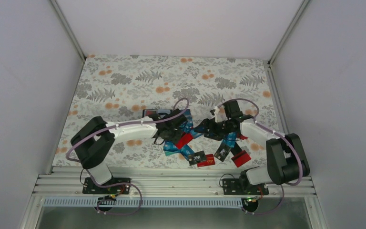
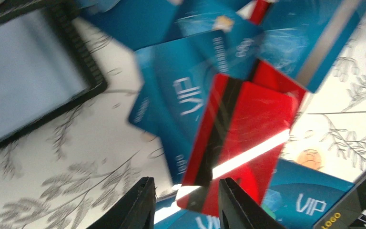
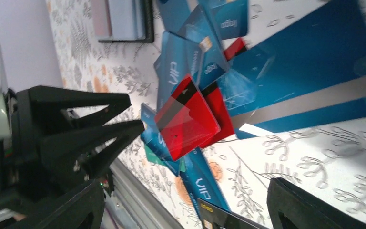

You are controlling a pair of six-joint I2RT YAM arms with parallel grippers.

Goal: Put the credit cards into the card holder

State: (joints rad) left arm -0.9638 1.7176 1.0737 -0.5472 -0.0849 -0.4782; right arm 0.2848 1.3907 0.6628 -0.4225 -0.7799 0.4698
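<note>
Floral-print cloth [image 1: 124, 81] covers the table between white walls. Overhead, the credit cards [image 1: 195, 148] lie heaped toward its 6 o'clock edge. The open card holder [image 1: 150, 113] sits at the heap's 10 o'clock, and both arms reach in.

Left wrist: the left gripper [image 2: 186, 183] is half closed about the lower corner of a red card [image 2: 248, 133]; whether it pinches cannot be told.

Right wrist: the right gripper [image 3: 186, 191] gapes wide over the blue cards [image 3: 310, 71], grasping nothing, with the card holder at 11 o'clock.

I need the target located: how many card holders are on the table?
1: the card holder lies open at the far-left edge of the credit cards, just beyond the left tool.
</note>
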